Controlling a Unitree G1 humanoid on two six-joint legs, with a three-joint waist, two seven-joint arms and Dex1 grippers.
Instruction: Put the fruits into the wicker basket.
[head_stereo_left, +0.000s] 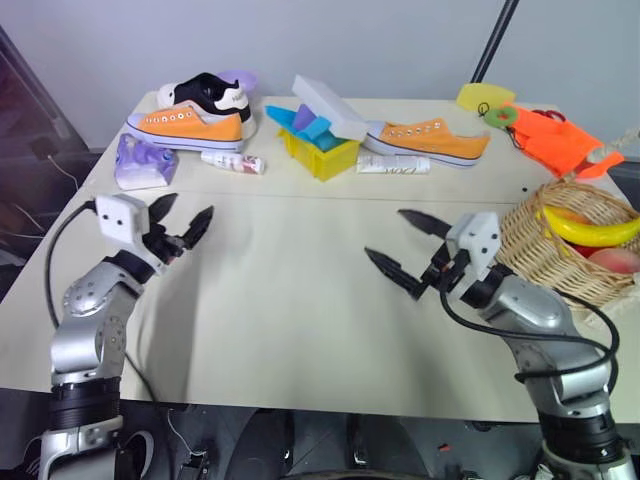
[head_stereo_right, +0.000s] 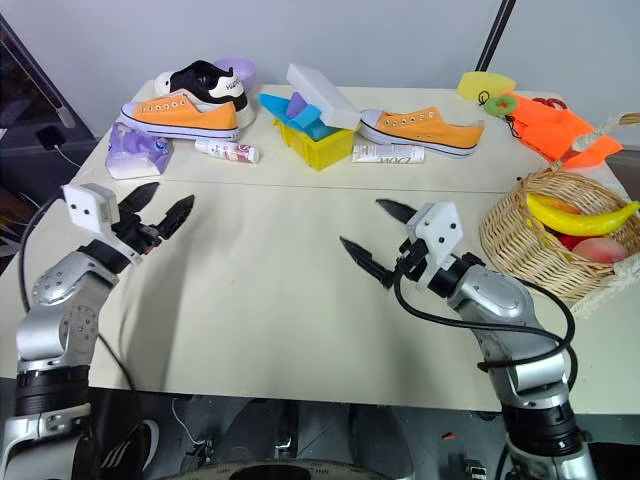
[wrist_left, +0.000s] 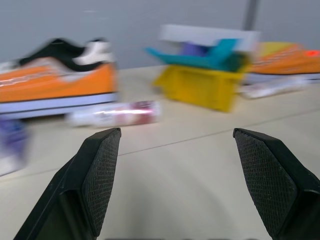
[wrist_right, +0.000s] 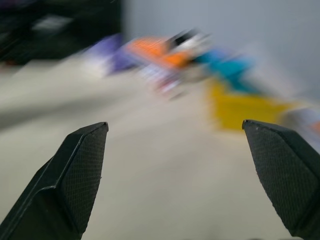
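The wicker basket (head_stereo_left: 540, 245) stands at the right edge of the table. A yellow banana (head_stereo_left: 590, 229) lies across its top, with a pink-red peach (head_stereo_left: 615, 260) and a bit of another red fruit beneath it. My right gripper (head_stereo_left: 396, 244) hovers open over the table just left of the basket, pointing left, nothing between its fingers. My left gripper (head_stereo_left: 183, 221) hangs open above the table's left side, also empty, pointing toward the back of the table.
Along the back stand two orange sneakers (head_stereo_left: 185, 126) (head_stereo_left: 428, 140), a black-and-white shoe (head_stereo_left: 208, 93), a yellow box of blue blocks (head_stereo_left: 320, 150), two tubes (head_stereo_left: 232, 161) (head_stereo_left: 393, 163), a purple pack (head_stereo_left: 143, 162), and orange cloth (head_stereo_left: 555, 140) at the back right.
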